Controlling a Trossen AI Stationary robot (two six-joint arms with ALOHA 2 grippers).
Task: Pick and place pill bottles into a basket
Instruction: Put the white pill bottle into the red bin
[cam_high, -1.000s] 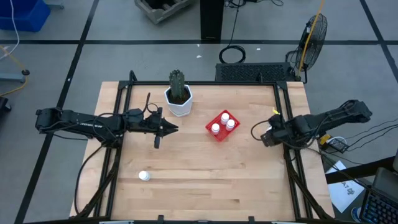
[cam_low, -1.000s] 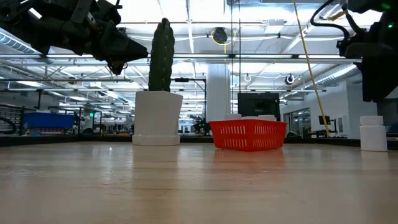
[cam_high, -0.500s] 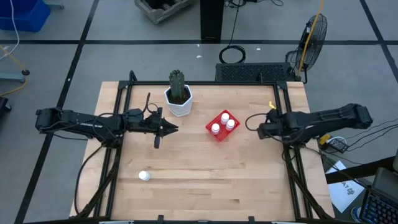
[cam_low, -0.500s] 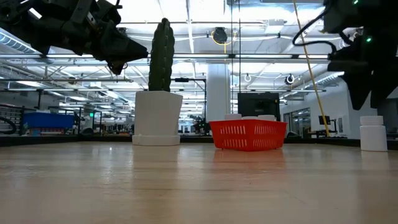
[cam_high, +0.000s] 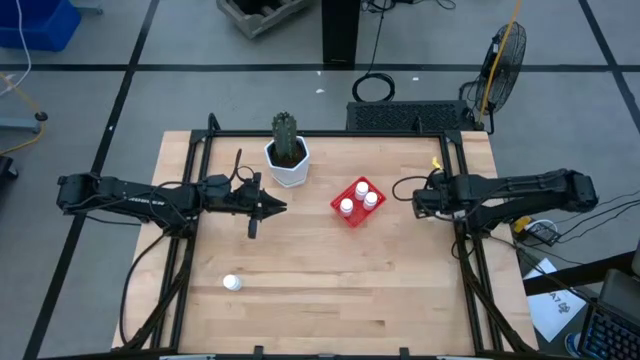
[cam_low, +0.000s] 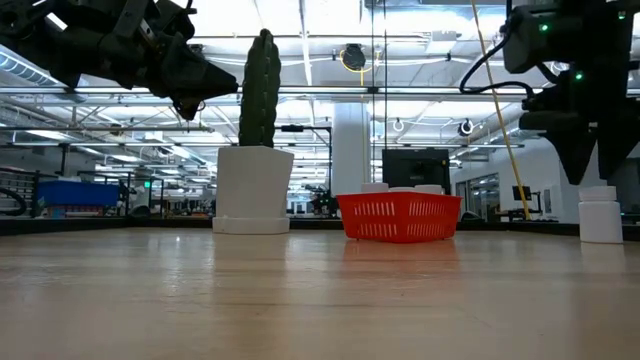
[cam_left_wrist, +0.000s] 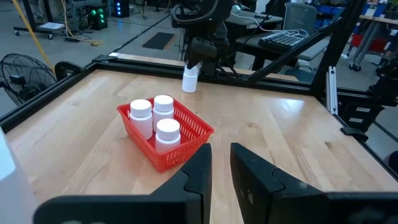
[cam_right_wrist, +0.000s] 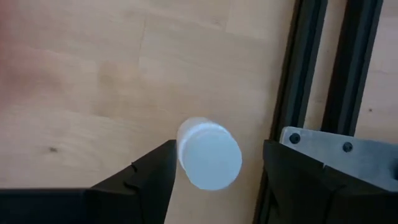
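Note:
A white pill bottle (cam_left_wrist: 190, 79) stands upright near the table's right rail; the high view hides it under my right arm. My right gripper (cam_low: 588, 172) is open and points down just above the bottle's cap (cam_right_wrist: 210, 155), one finger to each side, touching nothing. The red basket (cam_high: 343, 192) at mid-table holds three bottles (cam_left_wrist: 155, 116) standing upright. Another bottle (cam_high: 232, 283) stands upright on the wood near the front left. My left gripper (cam_high: 276, 207) hangs shut and empty above the table, left of the basket.
A white faceted pot with a green cactus (cam_high: 288, 160) stands at the far edge, left of the basket. Black frame rails (cam_right_wrist: 317, 74) run along the table's right side, close beside the standing bottle. Bare wood lies between the basket and the near edge.
My right gripper has swung toward the table's far edge and a little down. It now stands over the upright bottle by the right rail. The bottles and the basket have stayed where they were.

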